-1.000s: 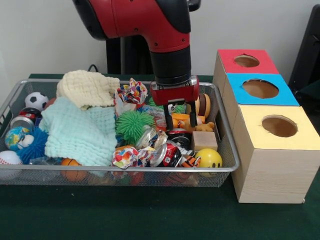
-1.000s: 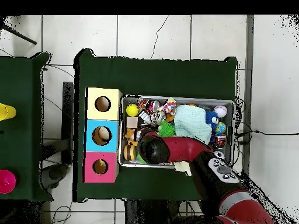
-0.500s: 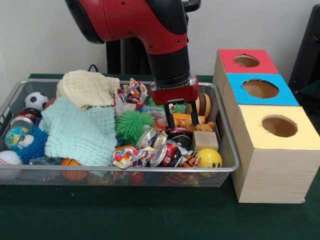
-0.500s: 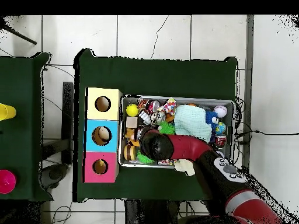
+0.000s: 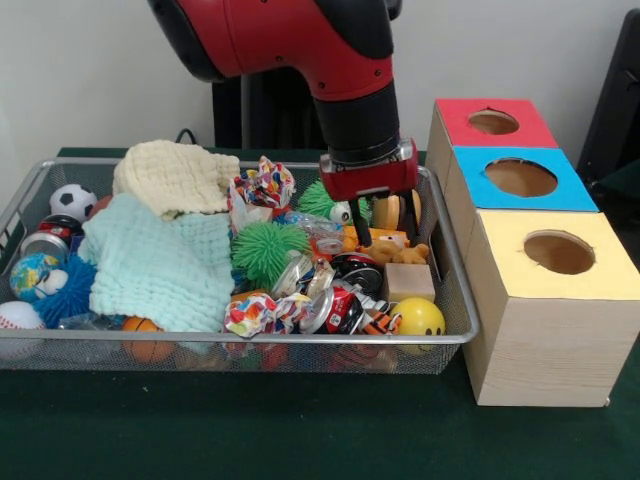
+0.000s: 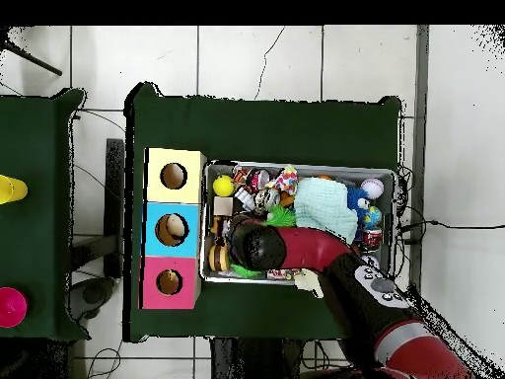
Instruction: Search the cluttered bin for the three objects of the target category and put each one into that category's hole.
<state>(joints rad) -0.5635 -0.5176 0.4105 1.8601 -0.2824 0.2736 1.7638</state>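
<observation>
A red and black robot arm (image 5: 300, 40) reaches down into a wire mesh bin (image 5: 455, 330) crowded with cloths, balls and toys, beside a wooden box (image 5: 545, 330) with a red, a blue and a yellow hole on top. Its gripper (image 5: 385, 228) hangs over the bin's end nearest the box — the two fingers apart, seemingly holding nothing. The fingers straddle an orange toy (image 5: 385, 238), with a small wooden block (image 5: 408, 280) and a yellow smiley ball (image 5: 418, 317) just in front.

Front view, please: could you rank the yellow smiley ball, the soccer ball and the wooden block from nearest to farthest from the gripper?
1. Wooden block: just below the gripper, at the bin's right end.
2. Yellow smiley ball: front right corner, beyond the block.
3. Soccer ball: far left end of the bin, clearly farthest.
</observation>
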